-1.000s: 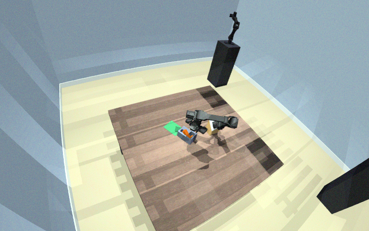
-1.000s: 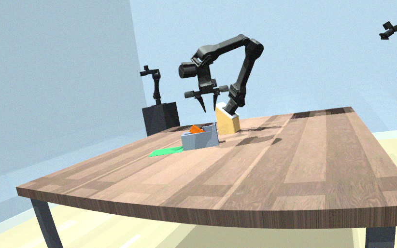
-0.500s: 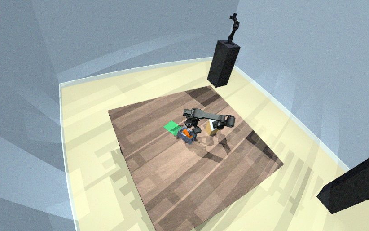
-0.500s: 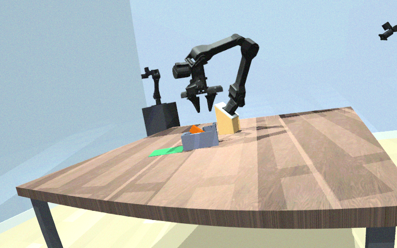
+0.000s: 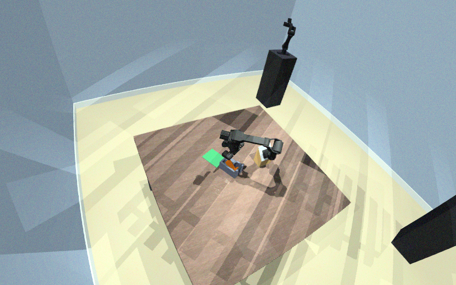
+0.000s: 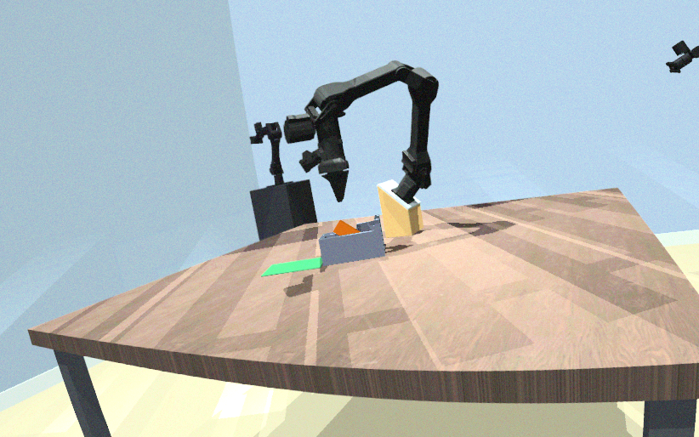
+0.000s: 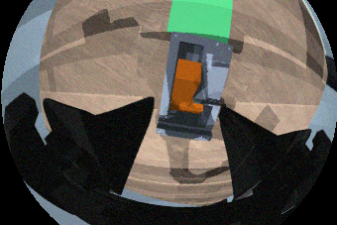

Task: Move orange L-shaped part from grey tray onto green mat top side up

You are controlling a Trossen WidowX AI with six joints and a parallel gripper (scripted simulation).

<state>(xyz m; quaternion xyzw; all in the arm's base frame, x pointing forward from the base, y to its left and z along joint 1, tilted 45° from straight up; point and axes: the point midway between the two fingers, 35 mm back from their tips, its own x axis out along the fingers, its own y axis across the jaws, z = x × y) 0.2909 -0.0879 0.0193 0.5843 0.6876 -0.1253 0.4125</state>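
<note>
The orange part lies tilted in the grey tray. Its end toward the green mat stands up above the tray rim, and its L-shaped end is low in the pocket at the other side. My gripper is open and empty, above the tray and clear of the part. In the wrist view its fingertips are at the left and right of the tray, level with the L-shaped end. The mat lies flat beside the tray with nothing on it.
The arm's base stands on a yellow block with a white top, close to the tray's end away from the mat. Black pedestals with other arms stand beyond the wooden table.
</note>
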